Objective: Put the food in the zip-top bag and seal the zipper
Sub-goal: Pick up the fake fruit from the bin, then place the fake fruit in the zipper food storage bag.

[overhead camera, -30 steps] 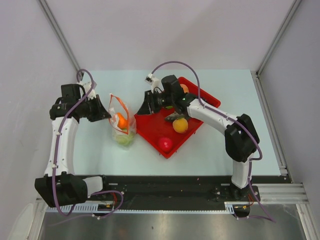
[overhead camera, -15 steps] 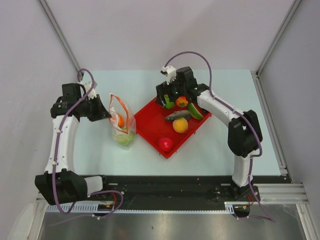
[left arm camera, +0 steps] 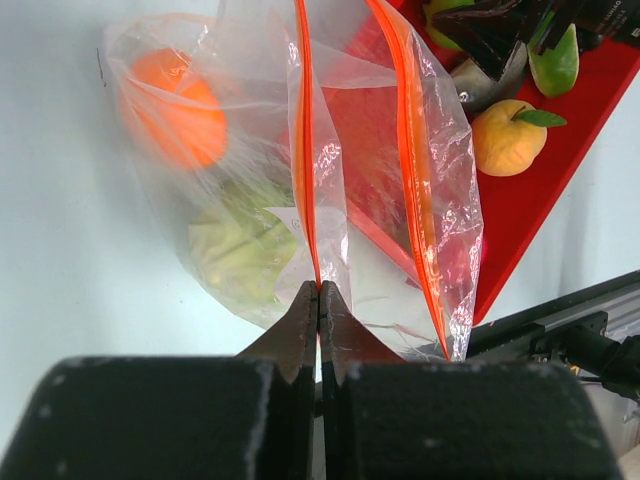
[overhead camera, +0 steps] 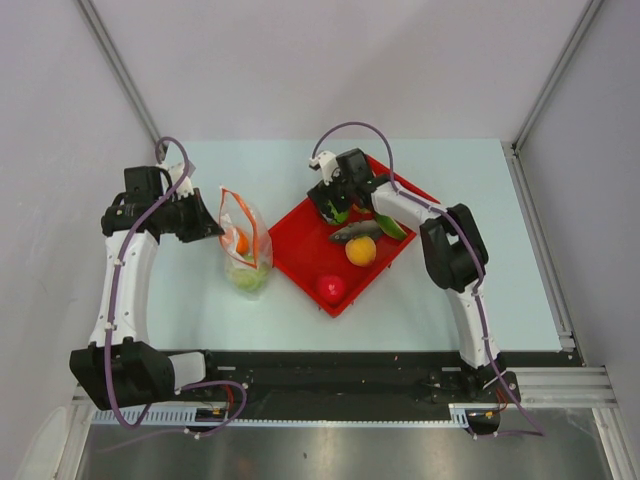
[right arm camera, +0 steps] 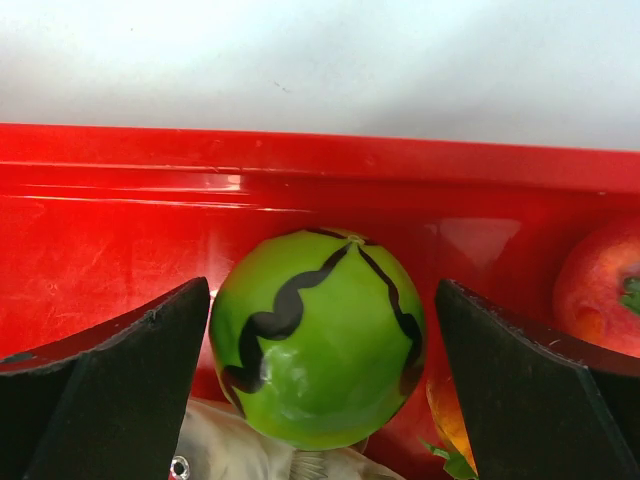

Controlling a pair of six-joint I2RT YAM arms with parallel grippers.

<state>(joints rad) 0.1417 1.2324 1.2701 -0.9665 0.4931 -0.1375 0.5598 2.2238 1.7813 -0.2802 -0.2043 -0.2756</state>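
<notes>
The zip-top bag [overhead camera: 246,246] stands open on the table, left of the red tray [overhead camera: 300,256]. An orange [left arm camera: 178,105] and a green cabbage [left arm camera: 238,252] lie inside it. My left gripper [left arm camera: 319,290] is shut on the near end of one zipper [left arm camera: 303,150] strip; the other strip [left arm camera: 412,170] hangs apart. My right gripper [right arm camera: 322,290] is open over the middle of the tray's far-left edge. A dark-striped green melon [right arm camera: 318,338] sits between its fingers [right arm camera: 120,385], with a gap on each side. In the top view the right gripper [overhead camera: 333,208] covers most of the melon.
More food lies in the tray: a grey fish [overhead camera: 355,233], a yellow-orange fruit [overhead camera: 361,250], a red tomato [overhead camera: 331,288] and a watermelon slice [overhead camera: 392,225]. The tray wall [right arm camera: 300,165] rises just behind the melon. A red fruit [right arm camera: 600,290] lies to its right.
My right gripper has moved from the tray's left edge near the bag to the middle of its far-left edge, opened wide and come down around the melon. The left gripper and bag stayed put.
</notes>
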